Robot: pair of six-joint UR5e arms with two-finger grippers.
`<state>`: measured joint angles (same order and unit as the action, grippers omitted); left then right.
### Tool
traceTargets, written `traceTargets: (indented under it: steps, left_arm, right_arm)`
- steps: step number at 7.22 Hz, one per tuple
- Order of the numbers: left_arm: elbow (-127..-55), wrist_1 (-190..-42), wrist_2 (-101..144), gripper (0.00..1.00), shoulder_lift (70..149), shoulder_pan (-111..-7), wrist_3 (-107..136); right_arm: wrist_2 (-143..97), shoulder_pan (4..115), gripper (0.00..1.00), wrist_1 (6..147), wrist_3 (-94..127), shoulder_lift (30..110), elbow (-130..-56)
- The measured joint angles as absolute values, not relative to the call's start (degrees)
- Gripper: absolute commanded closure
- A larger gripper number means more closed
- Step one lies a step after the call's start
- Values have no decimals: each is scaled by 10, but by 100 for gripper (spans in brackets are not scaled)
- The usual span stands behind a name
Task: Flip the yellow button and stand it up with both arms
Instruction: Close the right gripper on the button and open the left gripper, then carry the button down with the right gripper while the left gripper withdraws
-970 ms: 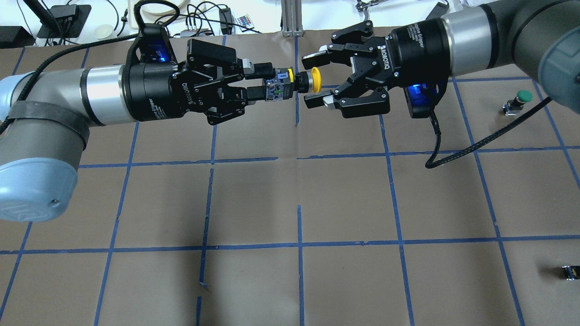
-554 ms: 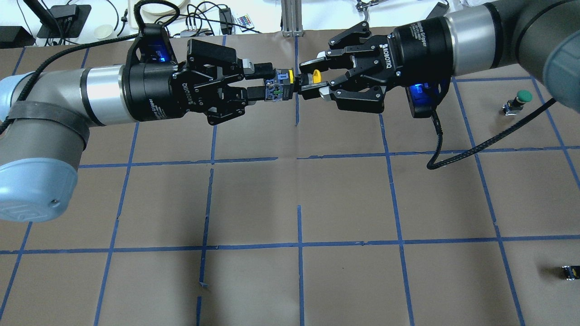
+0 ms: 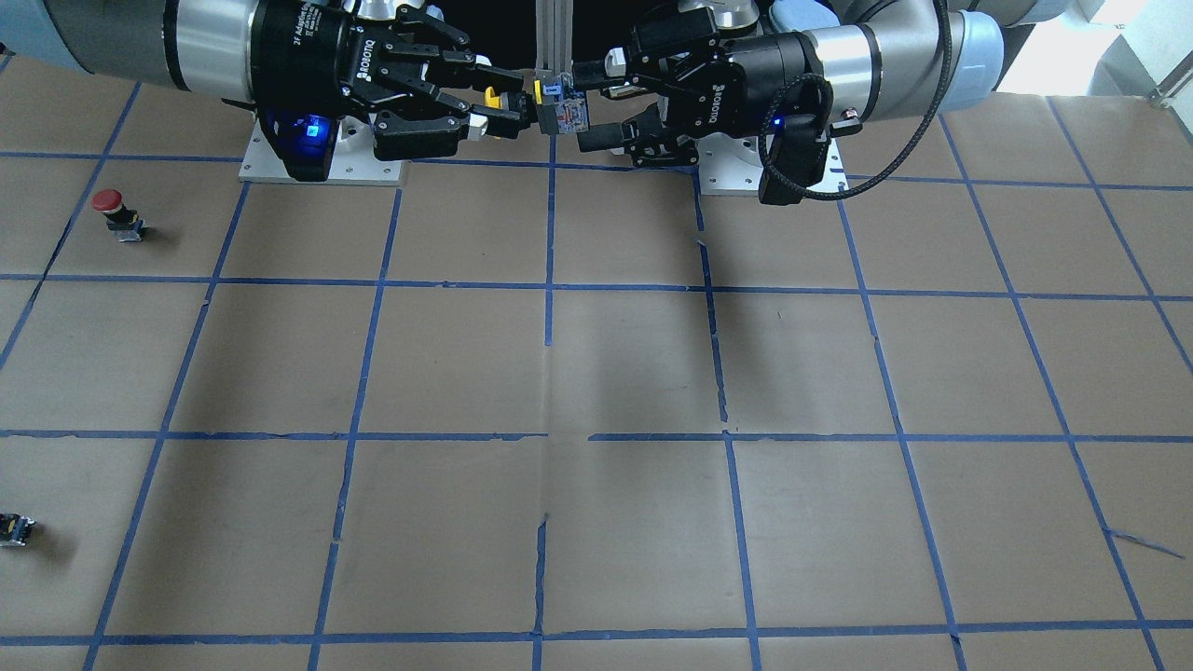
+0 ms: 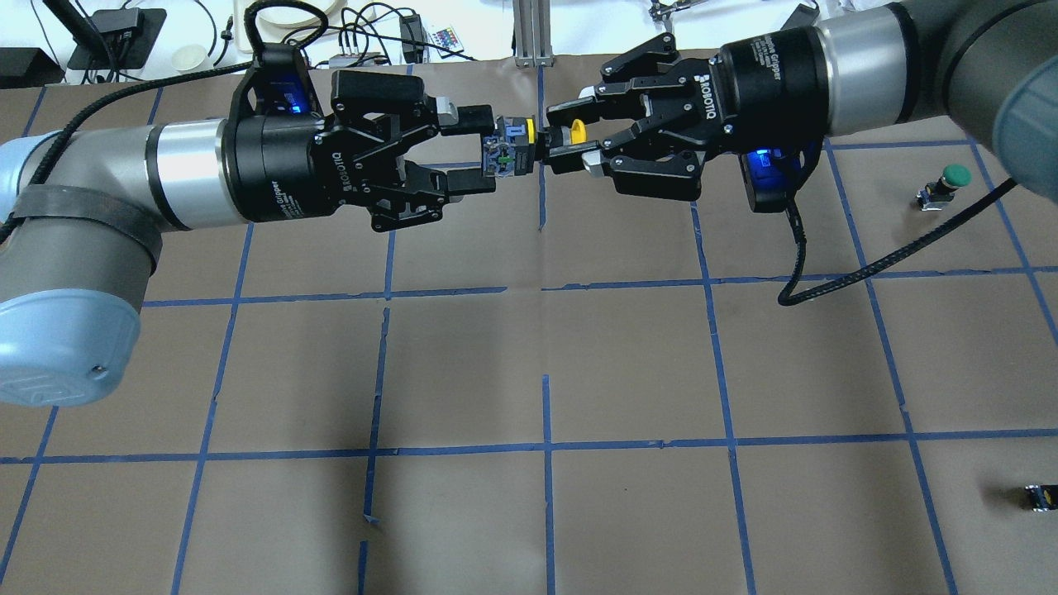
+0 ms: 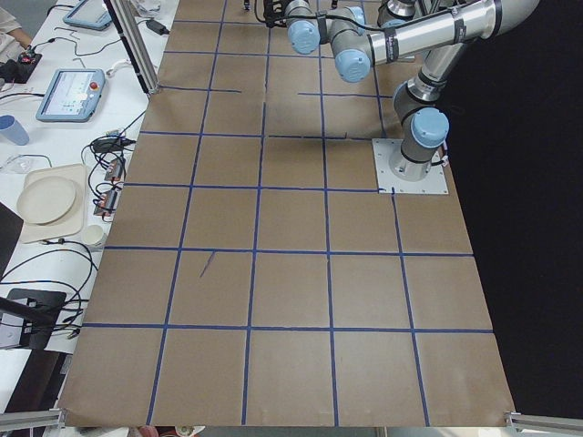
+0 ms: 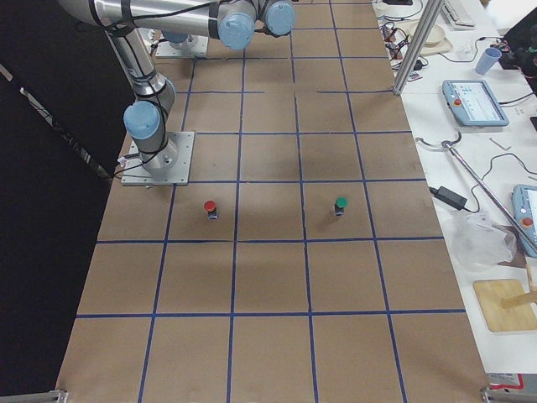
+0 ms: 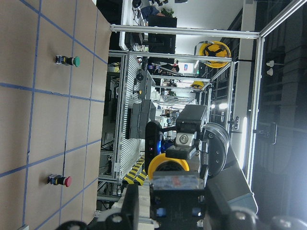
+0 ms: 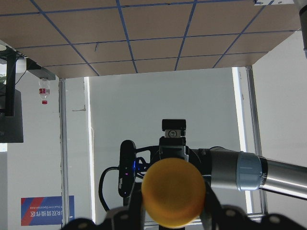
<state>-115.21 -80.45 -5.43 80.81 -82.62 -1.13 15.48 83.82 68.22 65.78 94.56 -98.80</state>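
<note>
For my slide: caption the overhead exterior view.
Mid-air handover: right pincer clamps the yellow button; the open left pincer flanks its base.

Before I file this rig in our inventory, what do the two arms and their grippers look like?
The left arm and right arm are silver-grey tubes with light blue joint caps. The left gripper and right gripper are black, lettered ROBOTIQ in white, each beside a blue-lit wrist camera with a braided black cable.
</note>
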Motion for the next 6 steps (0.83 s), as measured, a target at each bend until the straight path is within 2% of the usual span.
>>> traceTargets:
  steps: [4, 6]
  left_arm:
    - [-1141, -803, -83, 1, 814, -780, 6]
    - [-1123, -774, -216, 1, 829, -739, 11]
  right_arm:
    - [285, 816, 95, 707, 644, 944, -976]
    - [416, 808, 95, 709, 565, 944, -952]
